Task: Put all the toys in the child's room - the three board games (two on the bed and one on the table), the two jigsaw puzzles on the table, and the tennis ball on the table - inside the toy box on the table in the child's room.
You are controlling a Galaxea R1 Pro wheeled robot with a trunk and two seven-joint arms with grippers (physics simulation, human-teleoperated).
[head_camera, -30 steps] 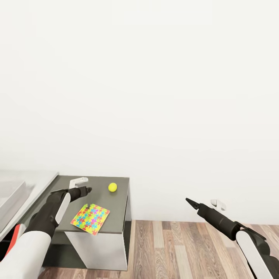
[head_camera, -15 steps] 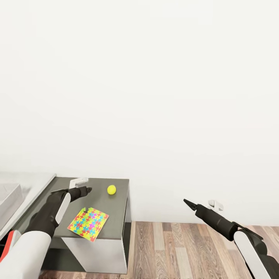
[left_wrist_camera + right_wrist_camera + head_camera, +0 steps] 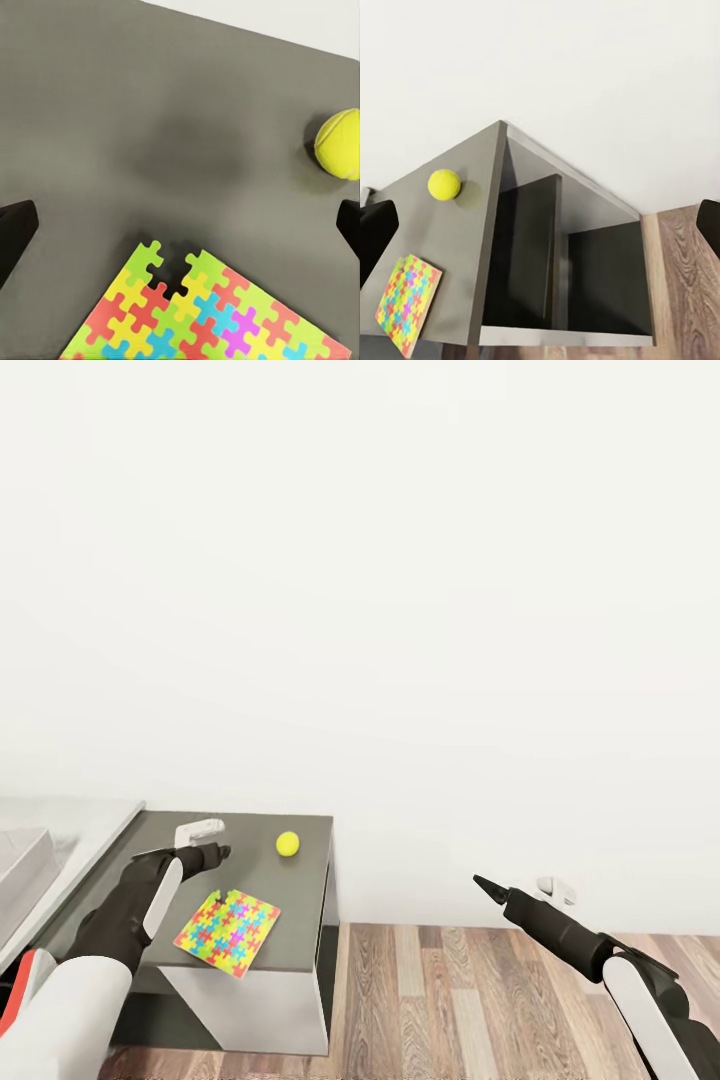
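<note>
Thin flat square jigsaw puzzle [image 3: 227, 933] in a bright yellow, pink, blue and green mosaic, lying flat on the low dark grey counter [image 3: 300, 890], near its front edge and turned a little askew; one notch gap visible along its far edge (clear in the left wrist view [image 3: 206, 319]). Small yellow-green tennis ball [image 3: 288, 844] resting farther back on the same dark top, apart from the puzzle and fairly near the right edge; seen also at [image 3: 444, 184]. Bare grey surface between puzzle and ball. Left hand [image 3: 222, 852] hovering over the counter just beyond the puzzle's far-left corner, fingers spread wide, holding nothing. Right hand [image 3: 484, 883] out over the wood-plank floor [image 3: 450, 1000], well right of the counter, fingertips set wide apart in its wrist view, empty. Counter's right side open, with dark shelf compartments [image 3: 600, 277] (level shelf between them). Plain white wall [image 3: 400, 610] behind. Paler grey counter section [image 3: 90, 822] adjoining at far left.
</note>
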